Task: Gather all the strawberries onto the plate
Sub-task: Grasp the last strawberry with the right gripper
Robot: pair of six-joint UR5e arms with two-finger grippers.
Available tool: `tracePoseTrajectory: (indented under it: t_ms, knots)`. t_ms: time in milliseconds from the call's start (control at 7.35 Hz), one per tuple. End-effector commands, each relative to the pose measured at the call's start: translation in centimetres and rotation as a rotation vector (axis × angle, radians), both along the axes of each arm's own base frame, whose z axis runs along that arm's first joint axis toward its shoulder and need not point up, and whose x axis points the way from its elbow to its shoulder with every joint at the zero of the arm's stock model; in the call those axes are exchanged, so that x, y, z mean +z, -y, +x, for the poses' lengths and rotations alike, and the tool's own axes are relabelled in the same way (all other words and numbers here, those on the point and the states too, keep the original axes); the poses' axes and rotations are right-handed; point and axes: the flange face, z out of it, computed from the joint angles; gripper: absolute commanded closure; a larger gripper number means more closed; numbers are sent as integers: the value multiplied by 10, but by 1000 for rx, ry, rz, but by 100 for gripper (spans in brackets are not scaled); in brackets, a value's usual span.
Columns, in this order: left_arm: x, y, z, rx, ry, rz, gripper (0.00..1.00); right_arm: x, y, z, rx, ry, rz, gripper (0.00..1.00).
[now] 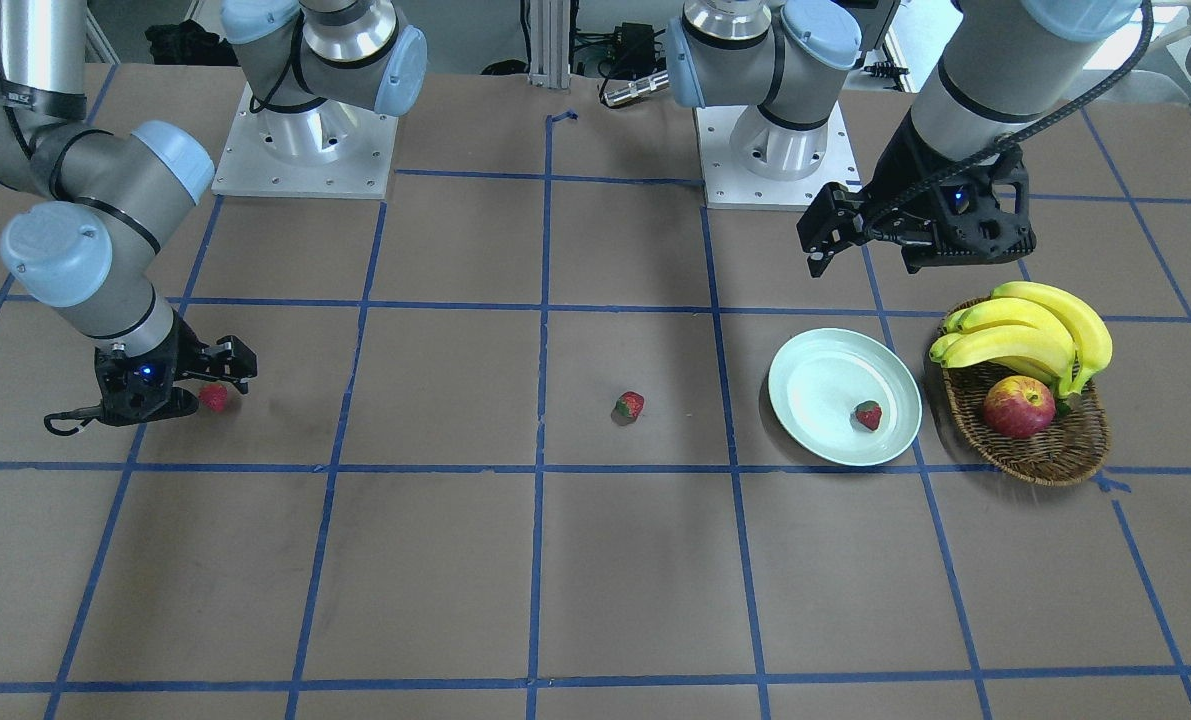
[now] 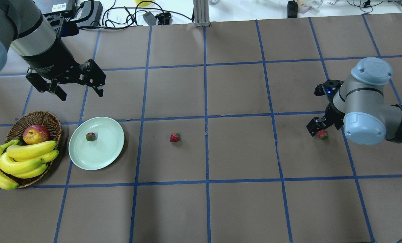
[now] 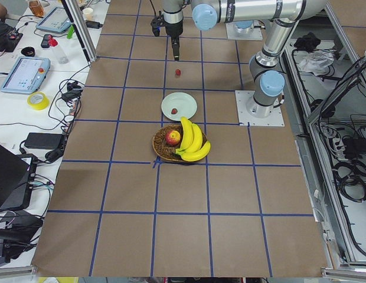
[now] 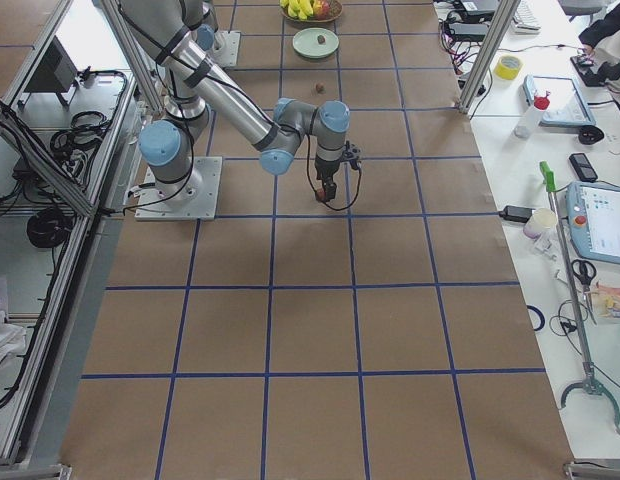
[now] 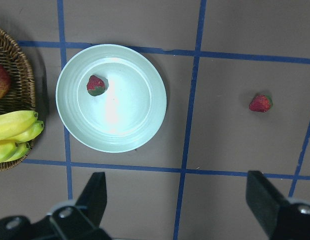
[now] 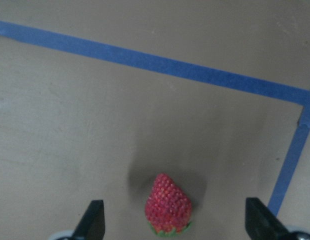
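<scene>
Three strawberries show. One [image 2: 90,136] lies on the pale green plate [image 2: 99,155], also in the left wrist view [image 5: 96,85]. One [image 2: 175,137] lies on the table near the middle. One [image 2: 322,134] lies at the right. My right gripper [image 2: 319,130] is low over that strawberry. In the right wrist view the strawberry [image 6: 168,205] lies on the table between the open fingers [image 6: 93,220], untouched. My left gripper [image 2: 82,95] is open and empty. It hangs above the table beyond the plate [image 5: 125,115].
A brown wicker basket [image 2: 50,118] stands left of the plate and holds an apple [image 2: 36,134] and bananas [image 2: 22,158]. Blue tape lines grid the brown table. The arm bases [image 1: 305,140] stand at the robot's side.
</scene>
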Motion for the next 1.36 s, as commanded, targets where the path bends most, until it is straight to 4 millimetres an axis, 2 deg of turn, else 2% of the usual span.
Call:
tracePoseTrajectory:
  t_ms: [0, 136, 272, 544, 816, 952, 1088, 1224]
  knots:
    - [-1, 0, 0, 0, -2, 1, 0, -3, -3, -5, 8, 8, 13, 21]
    - [0, -1, -1, 0, -8, -3, 0, -4, -3, -5, 6, 10, 19, 38]
    - [-1, -1, 0, 1, -3, 1, 0, -5, -2, -4, 4, 16, 14, 46]
    - [-1, -1, 1, 1, 2, 3, 0, -5, -2, -3, -3, 30, 8, 48]
    - [-1, -1, 1, -5, 2, 3, 0, -12, 0, -3, -3, 38, 15, 69]
    - [-2, -1, 1, -7, 3, 6, 0, -8, 2, -4, -7, 33, 15, 80]
    - [-6, -2, 0, -6, -1, 10, 0, 3, 8, -6, -11, 23, -7, 88]
    - [-9, -3, 1, -5, -1, 10, 0, 20, 21, -6, -34, 20, -16, 90]
